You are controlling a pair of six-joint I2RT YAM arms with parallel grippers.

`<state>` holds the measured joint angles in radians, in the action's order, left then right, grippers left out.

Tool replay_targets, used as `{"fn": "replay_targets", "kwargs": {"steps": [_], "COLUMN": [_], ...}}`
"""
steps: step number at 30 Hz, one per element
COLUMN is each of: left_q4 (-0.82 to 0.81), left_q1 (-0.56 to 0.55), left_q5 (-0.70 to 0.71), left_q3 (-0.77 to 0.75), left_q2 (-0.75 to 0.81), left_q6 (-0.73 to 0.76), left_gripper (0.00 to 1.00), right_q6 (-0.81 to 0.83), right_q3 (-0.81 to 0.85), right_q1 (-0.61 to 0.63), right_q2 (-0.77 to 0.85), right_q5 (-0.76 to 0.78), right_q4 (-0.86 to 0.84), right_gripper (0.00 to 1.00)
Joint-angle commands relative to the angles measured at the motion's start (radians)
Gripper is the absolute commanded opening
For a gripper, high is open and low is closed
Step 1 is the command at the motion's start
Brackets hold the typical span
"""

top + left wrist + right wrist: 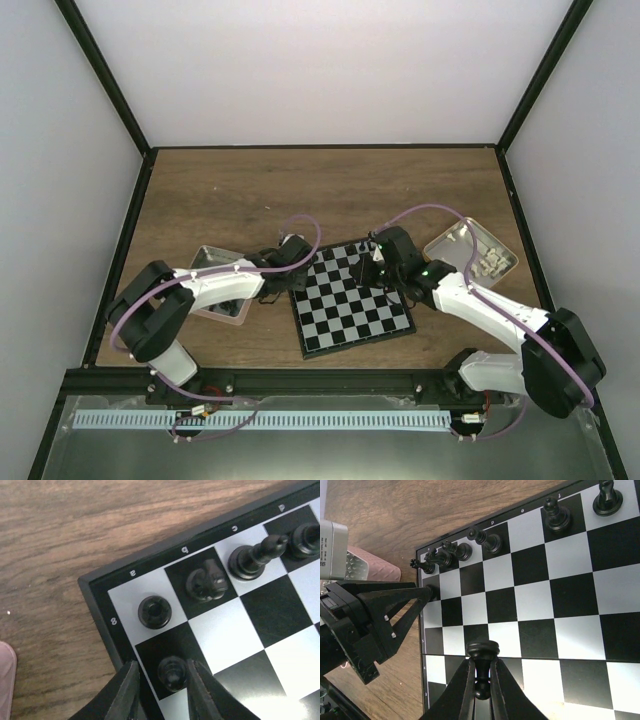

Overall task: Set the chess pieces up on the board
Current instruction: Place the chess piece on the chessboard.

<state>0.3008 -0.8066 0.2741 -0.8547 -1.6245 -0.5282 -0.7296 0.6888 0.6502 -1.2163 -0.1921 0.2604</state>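
Far left of the surface there's a metal tray point(205, 255), half hidden under the left arm. The left tool point(162, 664) is down at the board's point(350, 300) far-left corner. Its fingers are parted a bit, with a black pawn point(172, 675) standing between them on the dark square right in front of the corner. There's a visible gap on one side, so it's not pinching it.

The edge row by that corner has a black rook point(154, 612) on the corner square, then a knight point(206, 582) and a bishop point(255, 557). More black pieces run along the same row.

Over the middle of the board, the right tool point(482, 661) is clamped on a black piece point(482, 650), can't tell which kind. At the far right sits a tin point(503, 270) with whitish pieces point(488, 262) inside.
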Motion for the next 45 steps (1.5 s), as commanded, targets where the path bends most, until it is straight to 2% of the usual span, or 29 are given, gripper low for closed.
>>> {"fn": "replay_targets", "kwargs": {"steps": [1,8,13,15,19,22,26,30,35,39,43,45], "left_q4": [0.044,0.102,0.098,0.097,0.011,-0.084,-0.197,-0.343,-0.472,-0.527,-0.554,-0.562], "left_q1": [-0.003,-0.003,-0.002,0.003,0.023,0.043,0.101,0.168,0.183,0.186,0.19,0.19], "left_q5": [0.018,-0.04,-0.089,-0.178,-0.446,-0.617,-0.765,-0.862,-0.921,-0.951,-0.965,-0.973], "left_q3": [-0.012,-0.014,-0.011,-0.033,-0.048,-0.02,0.044,0.126,0.178,0.184,0.187,0.188], "left_q2": [0.009,0.154,0.303,0.352,0.434,0.479,0.539,0.567,0.544,0.519,0.517,0.517], "left_q6": [-0.01,-0.039,-0.072,-0.084,-0.118,-0.16,-0.247,-0.387,-0.506,-0.533,-0.549,-0.555], "left_gripper": [0.32,0.4,0.46,0.54,0.67,0.73,0.77,0.74,0.58,0.46,0.4,0.32], "right_q6": [-0.016,0.056,0.206,0.281,0.375,0.416,0.419,0.383,0.34,0.333,0.338,0.336], "right_q3": [0.01,0.029,0.044,0.032,0.026,0.06,0.075,0.06,0.038,0.041,0.043,0.042], "right_q1": [-0.005,-0.006,-0.006,-0.006,-0.006,-0.006,-0.006,-0.006,-0.006,-0.006,-0.006,-0.006], "right_q2": [0.012,0.012,0.001,0.015,0.061,0.063,0.063,0.074,0.085,0.067,0.055,0.052], "right_q5": [-0.027,-0.112,-0.34,-0.438,-0.579,-0.609,-0.606,-0.602,-0.58,-0.576,-0.565,-0.552], "right_q4": [-0.011,0.013,-0.041,-0.113,-0.238,-0.261,-0.308,-0.399,-0.51,-0.538,-0.537,-0.537], "right_gripper": [0.01,0.01,0.01,0.01,0.01,0.01,0.01,0.01,0.01,0.01,0.01,0.01]}}
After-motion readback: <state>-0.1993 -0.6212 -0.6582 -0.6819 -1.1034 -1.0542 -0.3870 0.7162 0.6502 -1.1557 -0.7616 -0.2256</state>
